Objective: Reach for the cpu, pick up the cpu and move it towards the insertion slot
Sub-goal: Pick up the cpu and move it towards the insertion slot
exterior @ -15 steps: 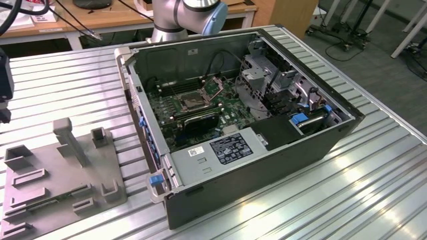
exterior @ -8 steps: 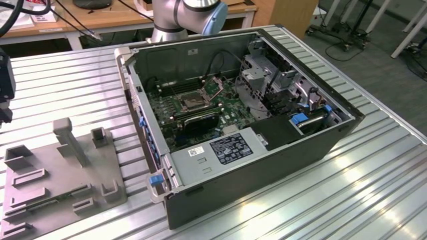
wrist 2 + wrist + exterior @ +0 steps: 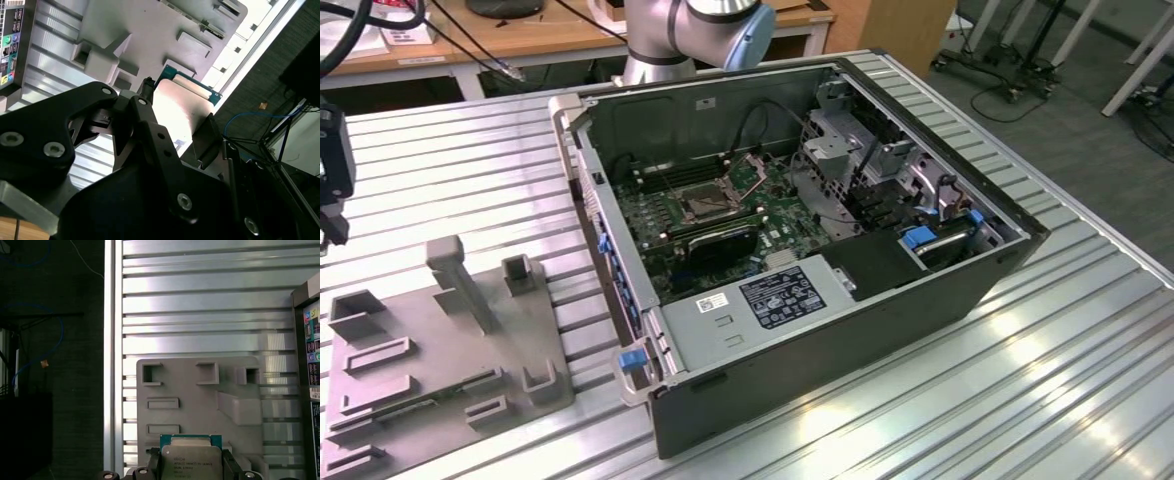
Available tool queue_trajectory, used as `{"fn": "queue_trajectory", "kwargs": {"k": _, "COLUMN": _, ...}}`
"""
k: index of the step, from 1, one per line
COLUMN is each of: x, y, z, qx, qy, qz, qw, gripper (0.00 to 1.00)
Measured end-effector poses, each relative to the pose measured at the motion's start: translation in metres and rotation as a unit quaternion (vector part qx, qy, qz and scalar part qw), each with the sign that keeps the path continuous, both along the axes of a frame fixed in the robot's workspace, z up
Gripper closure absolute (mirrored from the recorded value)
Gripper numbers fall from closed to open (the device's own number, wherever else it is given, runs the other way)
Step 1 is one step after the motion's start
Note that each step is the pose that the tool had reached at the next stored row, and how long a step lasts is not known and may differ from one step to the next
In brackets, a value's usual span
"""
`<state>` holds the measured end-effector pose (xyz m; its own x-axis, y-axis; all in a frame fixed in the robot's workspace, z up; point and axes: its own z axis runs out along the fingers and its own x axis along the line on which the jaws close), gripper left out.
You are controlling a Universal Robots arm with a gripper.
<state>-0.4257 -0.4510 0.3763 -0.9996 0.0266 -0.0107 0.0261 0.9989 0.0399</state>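
Note:
The cpu (image 3: 190,457), a flat square chip with a silvery top and a green rim, sits between two dark fingers (image 3: 229,466) in the first wrist view. My gripper (image 3: 191,472) is shut on it, holding it in the air above the grey tray (image 3: 200,400). The second wrist view shows the cpu (image 3: 182,107) from its pale side, clamped at two opposite edges. In the exterior view my gripper (image 3: 331,190) hangs at the far left edge, above the table. The insertion slot (image 3: 702,203) lies inside the open computer case, on the green board, well off to the exterior view's right of the gripper.
The grey plastic tray (image 3: 440,350) with recesses and upright posts lies on the ribbed metal table (image 3: 1014,380). The open computer case (image 3: 827,300) has tall walls, cables and a drive cage around the board. The arm's base (image 3: 680,30) stands behind the case.

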Motion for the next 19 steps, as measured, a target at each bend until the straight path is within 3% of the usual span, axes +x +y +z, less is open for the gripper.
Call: {"fn": "queue_trajectory", "kwargs": {"k": 19, "x": 0.0049, "y": 0.0000, "z": -0.0004, "qx": 0.0007, "qy": -0.0003, "qz": 0.000, "qw": 1.00000, "gripper": 0.45}}
